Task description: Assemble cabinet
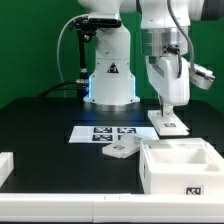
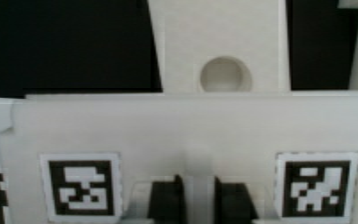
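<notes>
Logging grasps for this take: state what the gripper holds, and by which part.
The white panel, by the thin part between its tags. The gripper is down at the white panel, fingers close together between its two tags, pinching it there.

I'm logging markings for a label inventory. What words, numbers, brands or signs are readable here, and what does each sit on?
No words, numbers or brand names are readable.
On the robot base: a triangle sticker, its symbol too small to read.
On the marker board: black-and-white square tags, patterns only.
On the cabinet box: one small tag, no text.
On the panel: two tags, patterns only.
</notes>
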### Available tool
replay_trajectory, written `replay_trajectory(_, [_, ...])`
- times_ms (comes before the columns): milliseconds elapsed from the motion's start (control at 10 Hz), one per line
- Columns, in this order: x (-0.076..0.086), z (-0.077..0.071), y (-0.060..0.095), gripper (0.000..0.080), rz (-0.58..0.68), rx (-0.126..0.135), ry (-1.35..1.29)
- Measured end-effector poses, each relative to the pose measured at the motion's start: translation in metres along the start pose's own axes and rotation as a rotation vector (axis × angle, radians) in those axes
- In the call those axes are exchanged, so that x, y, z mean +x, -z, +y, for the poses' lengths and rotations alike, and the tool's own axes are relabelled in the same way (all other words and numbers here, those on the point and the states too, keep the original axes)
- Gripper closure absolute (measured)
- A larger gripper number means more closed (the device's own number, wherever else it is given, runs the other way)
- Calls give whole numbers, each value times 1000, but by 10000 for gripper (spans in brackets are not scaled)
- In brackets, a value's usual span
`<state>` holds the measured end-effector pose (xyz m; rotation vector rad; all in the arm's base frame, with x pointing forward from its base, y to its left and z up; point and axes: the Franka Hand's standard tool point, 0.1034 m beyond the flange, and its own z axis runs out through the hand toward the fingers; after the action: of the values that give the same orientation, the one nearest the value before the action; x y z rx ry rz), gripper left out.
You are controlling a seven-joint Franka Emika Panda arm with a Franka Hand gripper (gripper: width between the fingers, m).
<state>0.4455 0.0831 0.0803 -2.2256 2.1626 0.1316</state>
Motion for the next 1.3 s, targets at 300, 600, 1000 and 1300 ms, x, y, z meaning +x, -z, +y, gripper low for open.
replay_trajectory(300, [3, 2, -9, 735, -8, -68, 2])
replay_trajectory(600, [-5, -15, -9, 735, -2, -77, -57])
replay_trajectory(1000, [-10, -11, -11, 735, 11, -109, -60])
replay_trajectory(1300, [-15, -17, -1, 735, 4, -156, -61])
